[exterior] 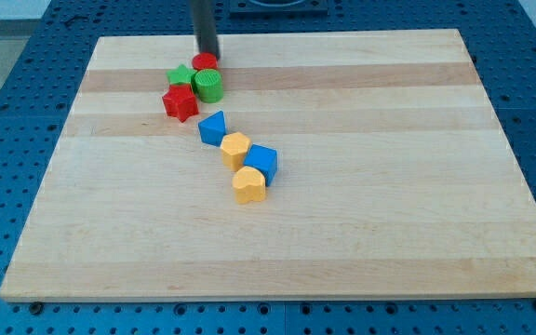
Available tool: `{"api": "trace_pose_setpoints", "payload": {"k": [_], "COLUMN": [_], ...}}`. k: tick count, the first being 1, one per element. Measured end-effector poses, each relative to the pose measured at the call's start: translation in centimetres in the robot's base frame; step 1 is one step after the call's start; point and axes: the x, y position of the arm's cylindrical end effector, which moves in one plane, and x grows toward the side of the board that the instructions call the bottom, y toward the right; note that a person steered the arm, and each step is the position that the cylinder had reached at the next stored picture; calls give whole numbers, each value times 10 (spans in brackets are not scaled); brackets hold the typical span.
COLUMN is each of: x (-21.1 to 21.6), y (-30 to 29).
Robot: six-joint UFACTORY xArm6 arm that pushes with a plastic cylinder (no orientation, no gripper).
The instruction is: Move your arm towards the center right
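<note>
**Tip moving at top cluster, target zone on the right is bare**

No claw on this rig, so no open/closed state to report; just a dark rod. My tip [209,54] is at the view's top, touching or just beside the red cylinder [204,61], which partly hides it. Right below: green star [180,75] and green cylinder [208,85] side by side, red star [180,102] under them, all bunched tight.

Second group runs diagonally toward desk [389,186] middle: blue triangular block [213,127], yellow hexagonal block [235,149], blue cube [261,161], yellow heart-like block [248,185], each touching or nearly touching the next.

Task's thing is the arm itself; goal is centre right of the desk, well apart from every block. Nothing to grasp. Blocks look small, rigid, light, likely to slide easily on smooth wood, so a straight sweep rightward from here risks dragging the red cylinder. Better to clear it first.
</note>
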Motion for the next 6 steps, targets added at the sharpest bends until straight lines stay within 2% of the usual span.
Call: {"api": "trace_pose_setpoints", "payload": {"k": [1, 2, 3, 5, 6], "x": [7, 31, 59, 70, 86], "y": [62, 90, 80, 65, 123]}}
